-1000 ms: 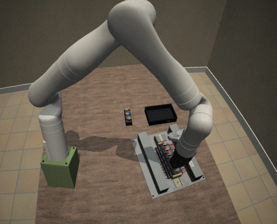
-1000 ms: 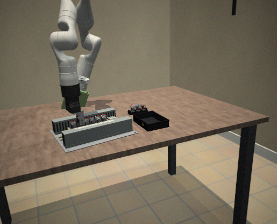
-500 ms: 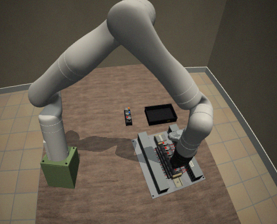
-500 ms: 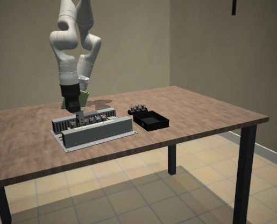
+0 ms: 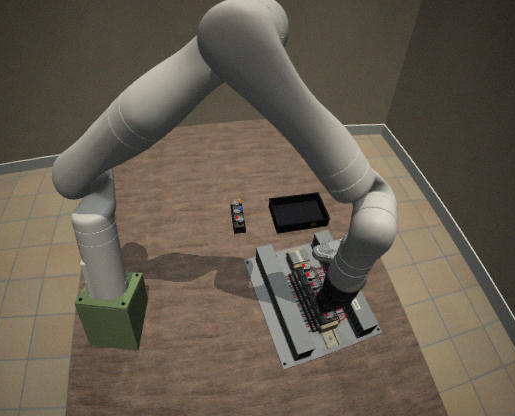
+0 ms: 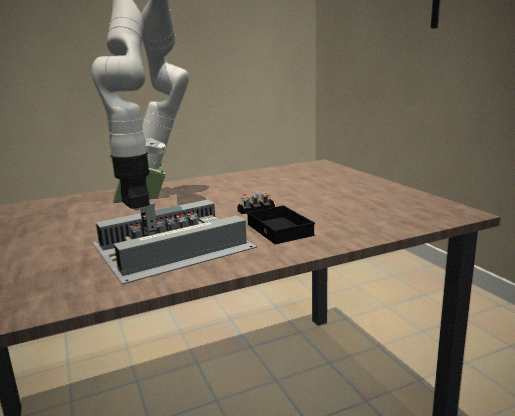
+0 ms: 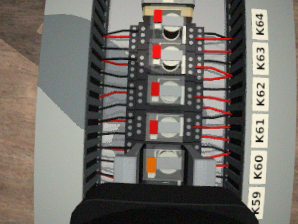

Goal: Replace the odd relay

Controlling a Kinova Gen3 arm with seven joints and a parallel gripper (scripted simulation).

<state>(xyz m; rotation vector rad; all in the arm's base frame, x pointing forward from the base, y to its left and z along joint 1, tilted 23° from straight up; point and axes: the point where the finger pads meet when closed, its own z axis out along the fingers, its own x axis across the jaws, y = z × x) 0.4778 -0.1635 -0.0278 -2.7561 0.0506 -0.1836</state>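
1. The orange-button relay (image 7: 164,169) is between the jaws, low in the wrist view, at the place beside label K60 (image 7: 258,167). The jaws are part-open and closed firmly on it; they have hold of nothing else that shows.
2. Its longer top dimension appears to run across the row, from one wire duct to the other. The jaws stand at its two duct-facing sides, so they close across the row, and the neighbouring K61 relay (image 7: 167,127) lies off an open side, near but apart.
3. Its button sits toward the unlabelled duct (image 5: 284,300) (image 7: 62,100), away from the labelled duct (image 7: 282,125). The red buttons in the row sit to that same side, which is how the spare must face.
4. Only one arm (image 5: 300,90) (image 6: 125,72) works here, and it reaches down over the row. How far the blades are out of the socket, if at all, I cannot tell.
5. The coming move should be a straight pull upward along the blades; a lean along the row could disturb a neighbour.
6. After that, the tray (image 5: 303,226) (image 6: 296,232) lies beyond the K64 end of the row. The red-button spare (image 5: 239,219) (image 6: 245,201) stands in its rack (image 5: 239,230) (image 6: 241,209) beside the tray, both well apart from the jaws.
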